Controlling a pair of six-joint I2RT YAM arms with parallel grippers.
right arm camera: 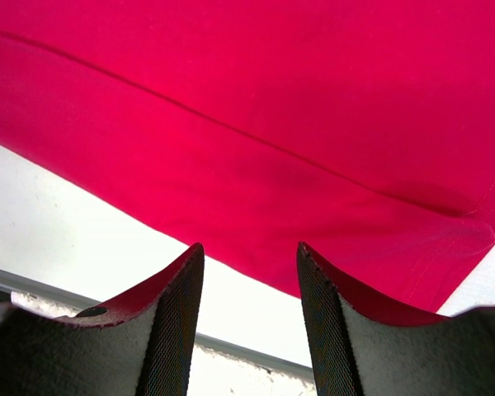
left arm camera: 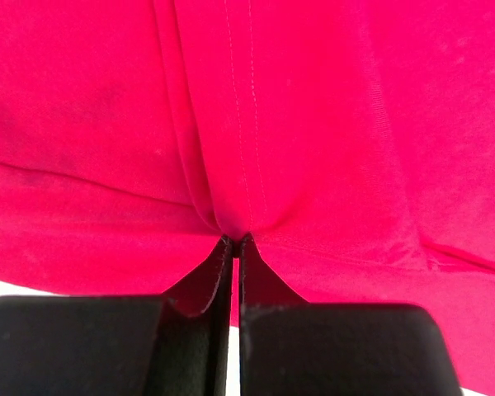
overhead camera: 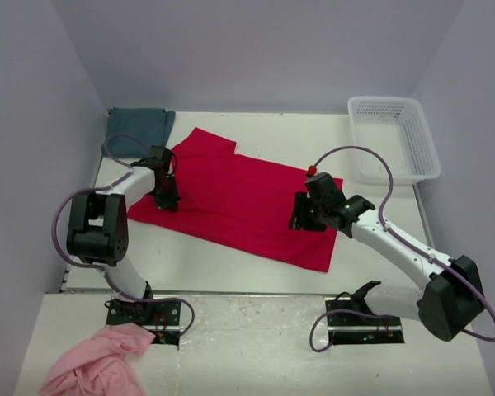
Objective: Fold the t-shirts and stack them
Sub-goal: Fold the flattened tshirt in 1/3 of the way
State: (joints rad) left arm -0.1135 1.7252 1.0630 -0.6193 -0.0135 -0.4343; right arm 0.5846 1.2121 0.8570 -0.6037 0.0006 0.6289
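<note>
One red t-shirt (overhead camera: 239,198), one teal t-shirt (overhead camera: 138,130), one basket (overhead camera: 426,150), one cloth (overhead camera: 99,367)

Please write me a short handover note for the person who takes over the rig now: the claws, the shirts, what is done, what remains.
Left claw: shut, pinching the red shirt near its left end.
Right claw: open above the shirt's near right hem, holding nothing.
Red shirt: spread across the middle of the table.
Teal shirt: far left corner, looks folded.
Done: the teal one, it seems.
Left: fold the red one, then stack the two.
</note>
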